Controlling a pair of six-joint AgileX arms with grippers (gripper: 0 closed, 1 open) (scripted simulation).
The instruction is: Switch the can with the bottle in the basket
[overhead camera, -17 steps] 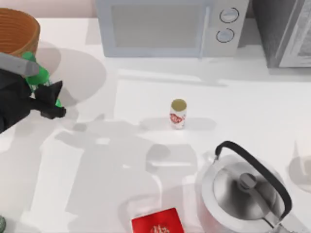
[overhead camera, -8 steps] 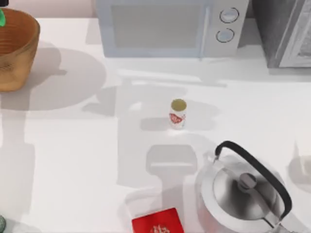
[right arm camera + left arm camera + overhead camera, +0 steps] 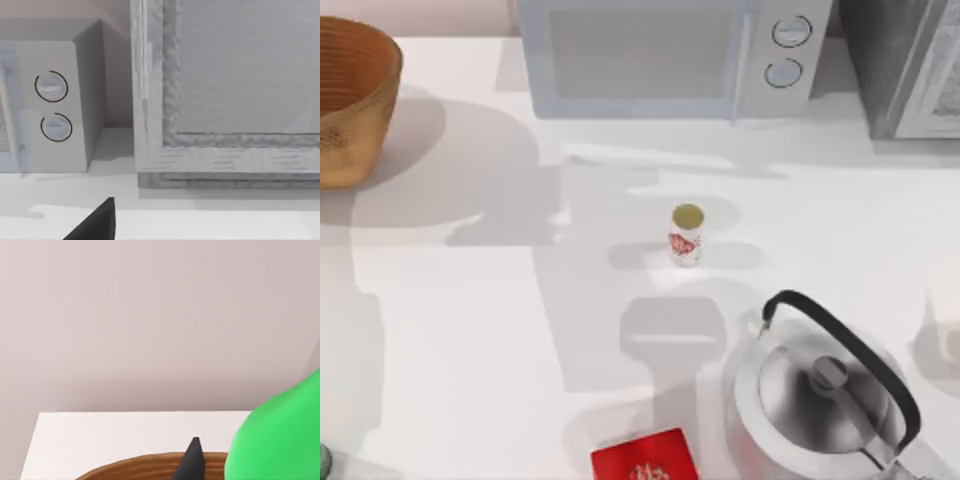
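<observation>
We see the can [image 3: 687, 234] standing upright on the white counter [image 3: 470, 330], about midway across and well apart from the basket [image 3: 350, 100] at the far left. In the left wrist view our left gripper's dark fingertip [image 3: 191, 460] sits just beside the green bottle [image 3: 280, 435] above the basket's rim [image 3: 145, 465], though we cannot tell whether that gripper grasps it. A kettle [image 3: 825, 395] and a red box [image 3: 645, 457] stand at the near edge, a microwave [image 3: 670, 55] at the back.

Can [image 3: 687, 235] upright mid-table; basket [image 3: 355, 95] far left; kettle [image 3: 825, 400] right of red box [image 3: 644, 457].
</observation>
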